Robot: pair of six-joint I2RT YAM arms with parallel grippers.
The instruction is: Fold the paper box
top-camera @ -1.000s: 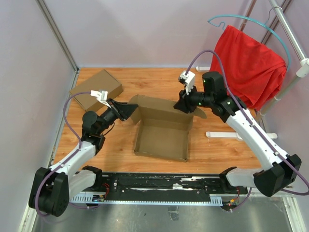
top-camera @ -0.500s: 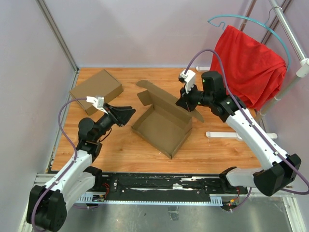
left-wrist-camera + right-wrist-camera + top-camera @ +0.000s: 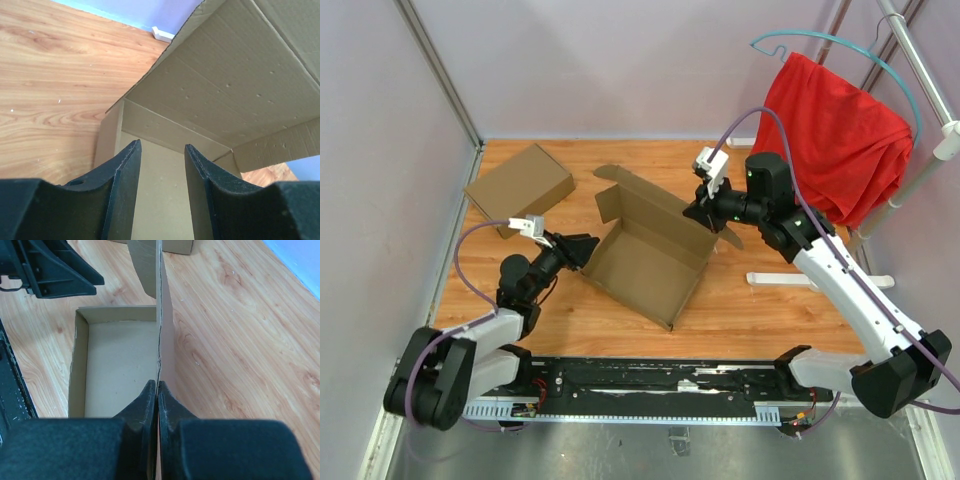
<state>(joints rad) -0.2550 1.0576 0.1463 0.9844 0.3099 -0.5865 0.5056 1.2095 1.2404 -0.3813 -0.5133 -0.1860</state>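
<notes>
The brown paper box (image 3: 645, 262) lies open and turned askew on the wooden table, its lid flap (image 3: 655, 205) standing up at the back. My right gripper (image 3: 706, 214) is shut on the lid's top edge; in the right wrist view the jaws (image 3: 158, 386) pinch the thin cardboard edge above the tray (image 3: 120, 357). My left gripper (image 3: 588, 250) is open at the box's left corner. In the left wrist view its fingers (image 3: 161, 146) stand apart in front of the box wall (image 3: 165, 131), holding nothing.
A second, closed brown box (image 3: 519, 184) lies at the back left. A red cloth (image 3: 835, 130) hangs on a white rack at the right, whose foot (image 3: 790, 280) rests on the table by the right arm. Purple walls close in the back and left.
The box has swung round from square to askew, its lid held by the right gripper. The left gripper opened wider and came down at the box's left corner.
</notes>
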